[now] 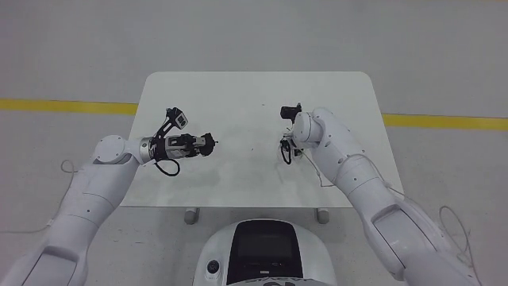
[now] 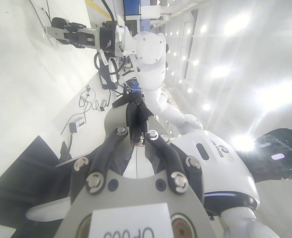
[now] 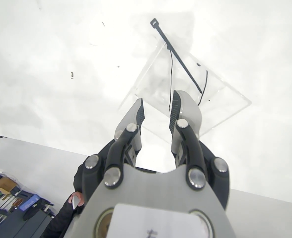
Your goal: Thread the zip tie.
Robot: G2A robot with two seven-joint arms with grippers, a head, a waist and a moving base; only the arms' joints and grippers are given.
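A black zip tie (image 3: 176,56) lies on a clear acrylic plate (image 3: 225,105) on the white table (image 1: 254,95), its head pointing away from my right gripper. My right gripper (image 3: 157,107) hovers open just over the plate's near edge, with a thin black strand (image 3: 171,80) running alongside one finger (image 3: 185,105). In the top view this gripper (image 1: 286,148) points down at the table's right-middle. My left gripper (image 1: 209,141) is held level above the table's left-middle, facing the right one. Its fingers (image 2: 116,120) are pressed together, and I see a small dark object at their tips.
The left wrist view shows the right gripper (image 2: 61,34) over the plate, with black ties (image 2: 36,8) sticking out past it. Small dark specks (image 3: 72,74) dot the table. The table's far half (image 1: 254,87) is bare.
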